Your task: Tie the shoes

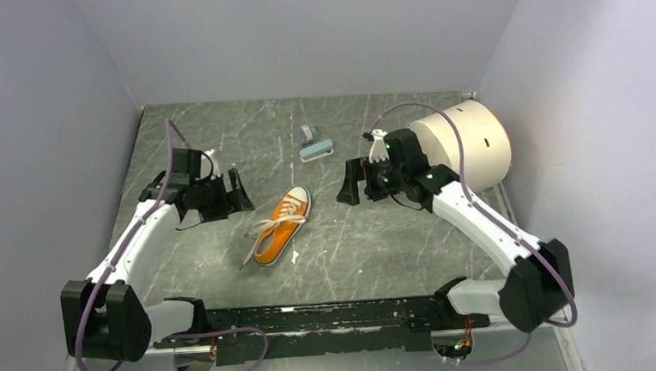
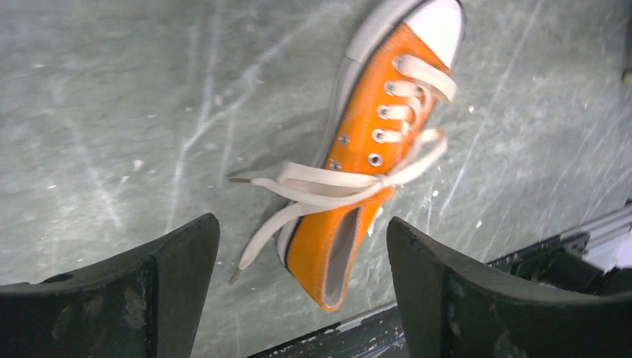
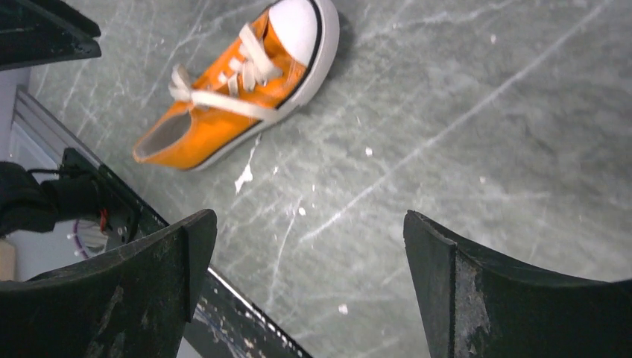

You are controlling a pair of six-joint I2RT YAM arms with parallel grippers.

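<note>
A dark grey-green marbled tabletop [image 1: 397, 250], crossed by pale veins and scuffs, sits boxed in by a plain lavender-grey left wall [image 1: 28, 126], back wall [image 1: 298, 32] and right wall [image 1: 602, 74]. The light is soft and even. A cream cylindrical drum [image 1: 468, 142] lies on its side at the tabletop's far right corner.

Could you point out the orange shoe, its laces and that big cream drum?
Orange shoe [image 1: 279, 230]: overhead view, mid-shoe, on its orange upper.
Laces [image 2: 381, 181]: left wrist view, where the loose strands cross at the shoe's opening.
Cream drum [image 1: 464, 143]: overhead view, on its curved side wall.
</note>
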